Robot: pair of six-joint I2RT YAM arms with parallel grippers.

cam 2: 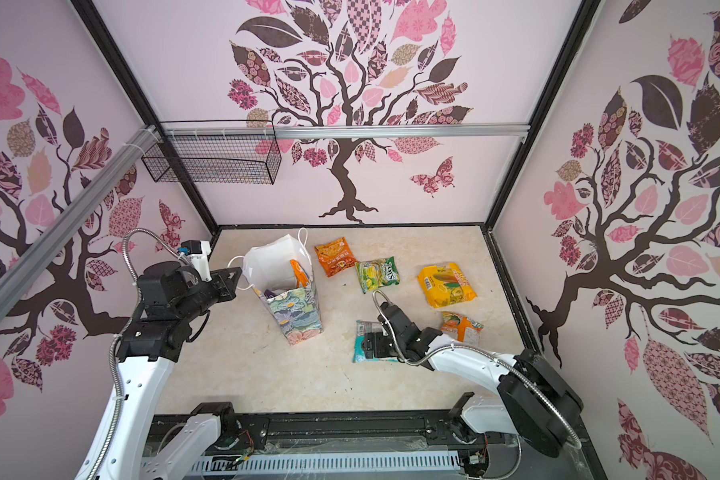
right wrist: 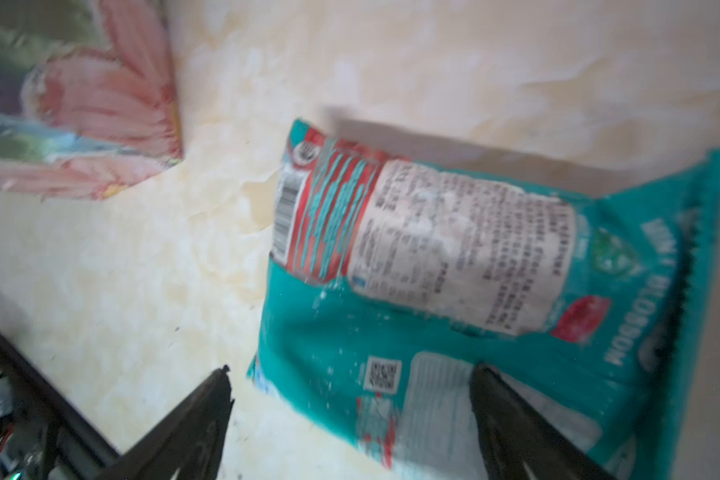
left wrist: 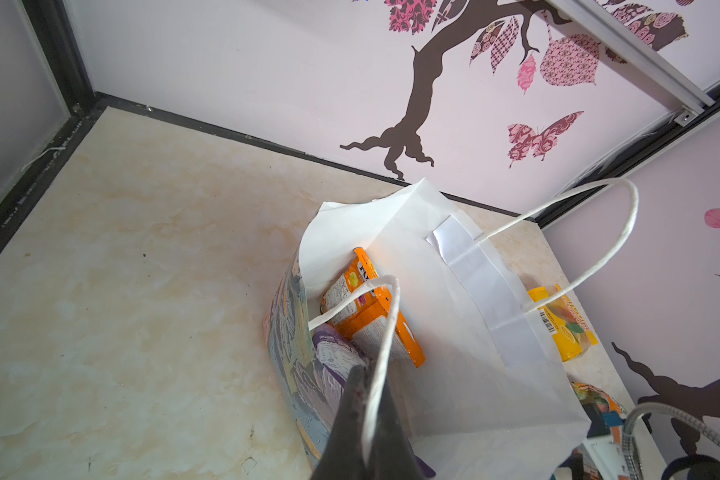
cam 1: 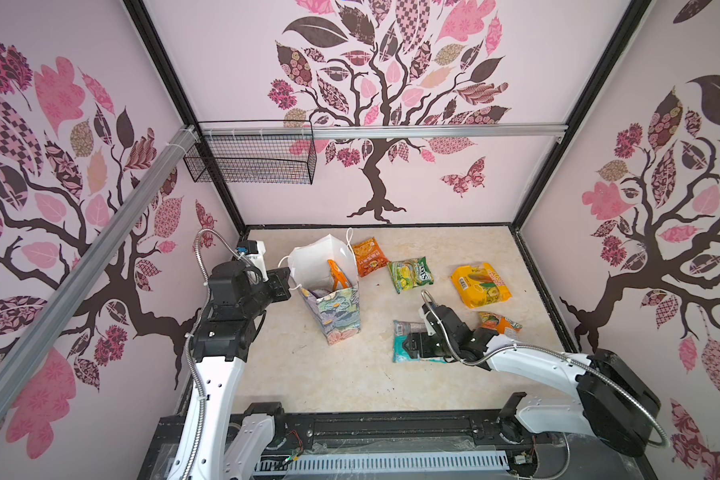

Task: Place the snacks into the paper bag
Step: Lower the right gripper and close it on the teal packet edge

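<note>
Left gripper (left wrist: pixel 364 376) — fingers clamped on handle (left wrist: pixel 385 328) of bag (cam 1: pixel 335 311), standing centre-left in both top views. Right gripper (right wrist: pixel 352 370) — fingers apart, straddling edge of teal packet (right wrist: pixel 433 257), lower centre. Yellow packet (cam 1: pixel 481 286), three more loose at right.

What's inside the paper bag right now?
Inside the paper bag, an orange packet stands on edge, with a purple packet lower down. The bag's bottom, and anything beneath them, is covered.
</note>
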